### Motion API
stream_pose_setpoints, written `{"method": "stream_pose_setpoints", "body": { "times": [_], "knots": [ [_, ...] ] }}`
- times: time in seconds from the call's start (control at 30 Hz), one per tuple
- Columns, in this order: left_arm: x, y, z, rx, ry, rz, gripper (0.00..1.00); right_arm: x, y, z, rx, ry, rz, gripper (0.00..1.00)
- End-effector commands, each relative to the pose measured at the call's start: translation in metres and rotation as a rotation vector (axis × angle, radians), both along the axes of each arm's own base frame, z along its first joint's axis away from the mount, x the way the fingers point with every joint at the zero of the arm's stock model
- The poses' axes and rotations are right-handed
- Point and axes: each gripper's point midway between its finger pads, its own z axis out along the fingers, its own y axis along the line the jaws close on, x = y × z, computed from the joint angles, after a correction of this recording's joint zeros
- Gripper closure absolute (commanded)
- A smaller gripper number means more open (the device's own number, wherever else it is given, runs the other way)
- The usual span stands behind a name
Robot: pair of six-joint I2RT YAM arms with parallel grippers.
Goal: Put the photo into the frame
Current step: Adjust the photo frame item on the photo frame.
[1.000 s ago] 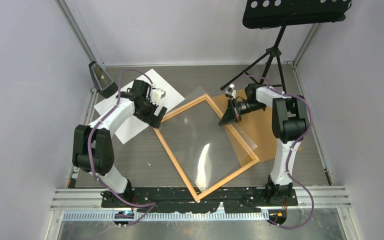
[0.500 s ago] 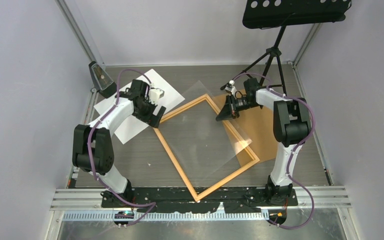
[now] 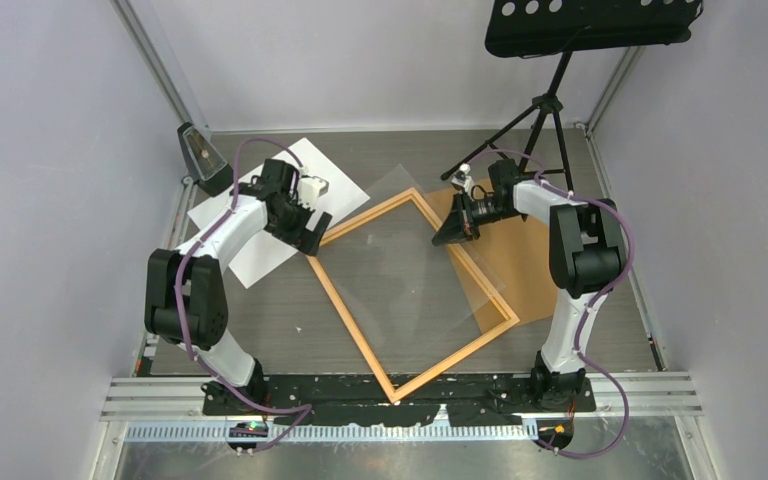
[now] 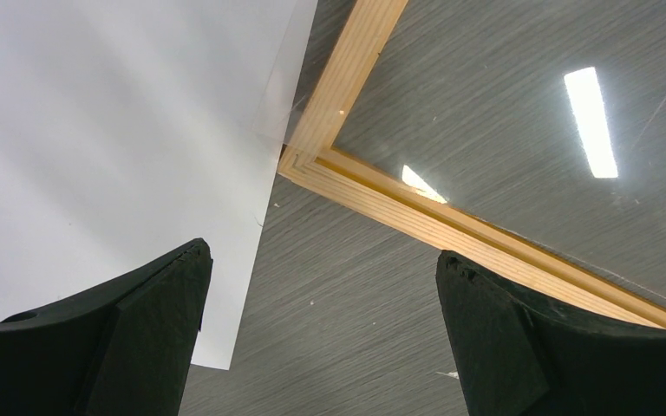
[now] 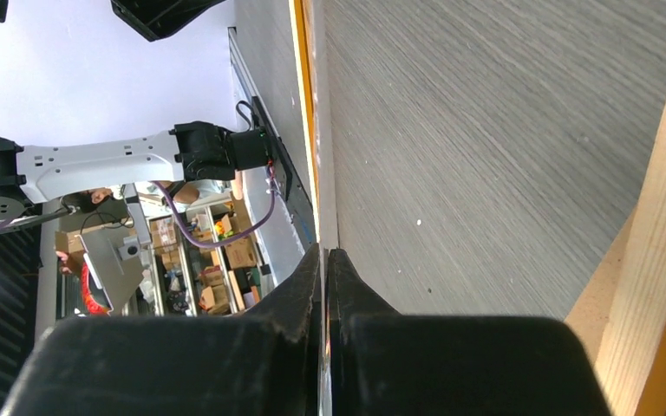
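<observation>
Above the frame [image 3: 351,325], the right gripper [image 3: 452,232] is clamped on the clear sheet [image 3: 410,280], seemingly seating it. Left of the frame lies the photo [image 3: 332,172], beside the left gripper [image 3: 310,235], jaws apart; grasping it likely comes next.

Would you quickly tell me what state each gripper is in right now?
The left gripper is open, holding nothing.
The right gripper is closed on the clear sheet.
</observation>
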Motion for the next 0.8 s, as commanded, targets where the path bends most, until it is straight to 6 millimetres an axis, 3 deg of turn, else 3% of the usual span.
{"method": "stream_pose_setpoints", "body": {
  "times": [0.0,0.17,0.77],
  "knots": [
    [0.008,-0.002,0.013,-0.023,-0.049,-0.008,0.01,-0.008,0.003,0.023,0.035,0.001,0.002,0.94],
    [0.009,-0.003,0.014,-0.027,-0.046,-0.005,0.01,-0.013,0.002,0.029,0.036,0.002,-0.001,0.94],
    [0.008,-0.002,0.014,-0.022,-0.045,0.002,0.01,-0.031,-0.003,0.019,0.012,0.015,0.006,0.94]
  ]
}}
